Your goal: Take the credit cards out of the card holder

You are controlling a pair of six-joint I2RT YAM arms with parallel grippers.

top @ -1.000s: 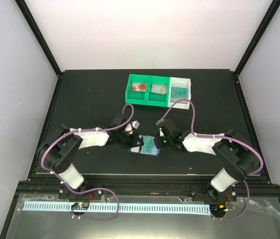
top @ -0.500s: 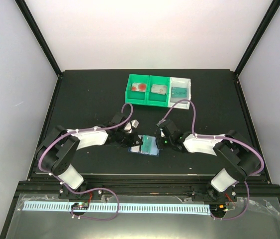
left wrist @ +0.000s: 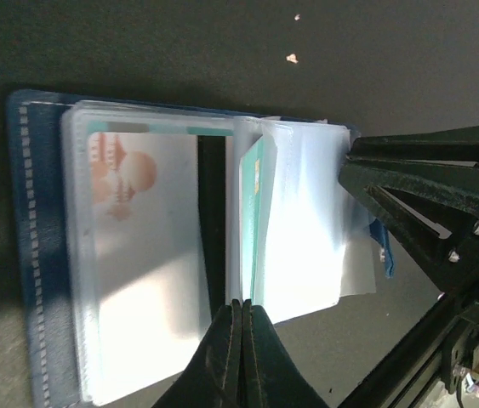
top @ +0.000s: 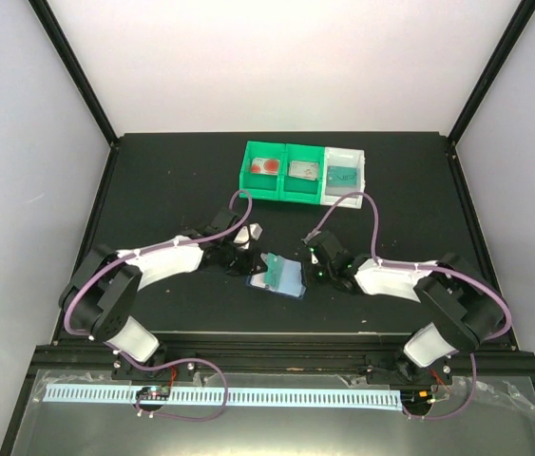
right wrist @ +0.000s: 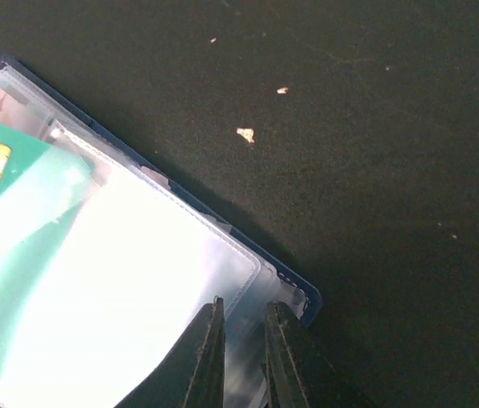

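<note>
The navy card holder lies open between the arms, its clear pockets up. A teal credit card stands edge-on between the pocket leaves. My left gripper is shut on its near edge, left of the holder in the top view. In the right wrist view the teal card's chip end sticks out of a pocket. A white card with red circles sits in the left pocket. My right gripper pinches a clear leaf at the holder's corner, jaws narrowly apart.
At the back stand a double green tray and a white tray. They hold a red-circled card, a greyish card and a teal card. Pale crumbs dot the black table.
My left gripper has drawn back to the left with the teal card, which has tilted up and slid partly out of the holder. The right gripper has stayed on the holder's corner.
</note>
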